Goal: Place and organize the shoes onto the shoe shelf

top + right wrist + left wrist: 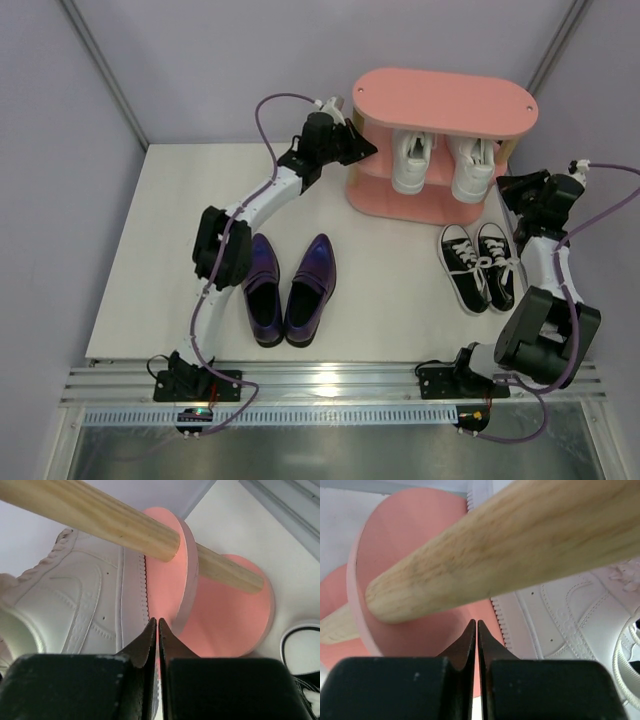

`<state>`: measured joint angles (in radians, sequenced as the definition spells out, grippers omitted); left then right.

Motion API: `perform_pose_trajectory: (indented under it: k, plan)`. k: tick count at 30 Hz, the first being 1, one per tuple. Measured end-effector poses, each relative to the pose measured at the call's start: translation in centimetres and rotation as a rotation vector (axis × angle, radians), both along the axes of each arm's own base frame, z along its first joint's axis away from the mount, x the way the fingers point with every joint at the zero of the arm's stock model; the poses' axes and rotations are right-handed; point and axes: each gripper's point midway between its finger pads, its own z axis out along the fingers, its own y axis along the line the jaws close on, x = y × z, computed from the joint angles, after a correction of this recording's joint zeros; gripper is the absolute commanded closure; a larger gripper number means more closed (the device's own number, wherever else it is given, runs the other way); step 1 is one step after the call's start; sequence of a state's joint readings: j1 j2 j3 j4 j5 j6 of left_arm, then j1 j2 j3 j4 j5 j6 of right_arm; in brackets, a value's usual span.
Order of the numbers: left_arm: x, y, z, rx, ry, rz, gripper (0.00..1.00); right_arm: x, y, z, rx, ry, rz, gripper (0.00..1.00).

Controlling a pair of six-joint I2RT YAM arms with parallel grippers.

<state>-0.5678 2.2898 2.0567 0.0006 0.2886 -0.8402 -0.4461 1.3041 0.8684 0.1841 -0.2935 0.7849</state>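
Top external: pink oval-tiered shoe shelf [445, 100] holds white sneakers [412, 162]

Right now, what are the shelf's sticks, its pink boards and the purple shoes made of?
The posts look like bare pale wood: grain lines show. The boards are smooth matte pink, maybe painted wood or plastic; I cannot tell. The purple shoes shine like glossy leather or a fake one.

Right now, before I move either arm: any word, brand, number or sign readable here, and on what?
None readable.
The plain white lace-up sneakers show only stitching and perforations, no legible brand.
The black canvas sneakers with white laces, the glossy purple pointed loafers and the pink three-tier shelf carry no visible lettering.
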Motion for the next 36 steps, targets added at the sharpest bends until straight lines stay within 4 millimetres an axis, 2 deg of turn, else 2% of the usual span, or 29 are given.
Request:
perform_pose_trajectory:
  k: [4, 6, 11, 15, 17, 22, 27, 36]
  plan:
    - [0.6, -0.5, 0.5, -0.025, -0.004, -0.001, 0.99, 2.7, 1.1, -1.7, 0.029, 0.028, 0.085, 0.96]
    - [0.6, -0.7, 0.2, -0.029, 0.003, -0.008, 1.00, 3.6, 2.3, -1.7, 0.027, 0.018, 0.132, 0.96]
    - [0.0, -1.5, -0.8, -0.037, 0.028, -0.030, 1.00, 4.1, 4.7, -1.7, -0.011, 0.016, 0.197, 0.96]
    - [-0.5, -2.3, -0.7, -0.058, 0.007, -0.049, 1.00, 4.5, 6.9, -1.7, -0.035, 0.007, 0.241, 0.96]
    - [-0.8, -2.7, -0.6, -0.063, 0.007, -0.059, 1.00, 4.7, 7.4, -1.7, -0.050, 0.003, 0.245, 0.96]
    - [-1.0, -3.0, -0.6, -0.071, 0.018, -0.057, 1.00, 4.7, 7.3, -1.7, -0.066, 0.013, 0.215, 0.96]
    - [-0.9, -2.8, -0.5, -0.058, 0.026, -0.040, 1.00, 3.7, 6.5, -1.8, -0.067, 0.047, 0.091, 0.96]
    - [-0.1, -2.6, 0.4, -0.035, 0.010, 0.004, 1.00, 1.9, 2.5, -1.7, -0.038, 0.092, -0.195, 0.96]
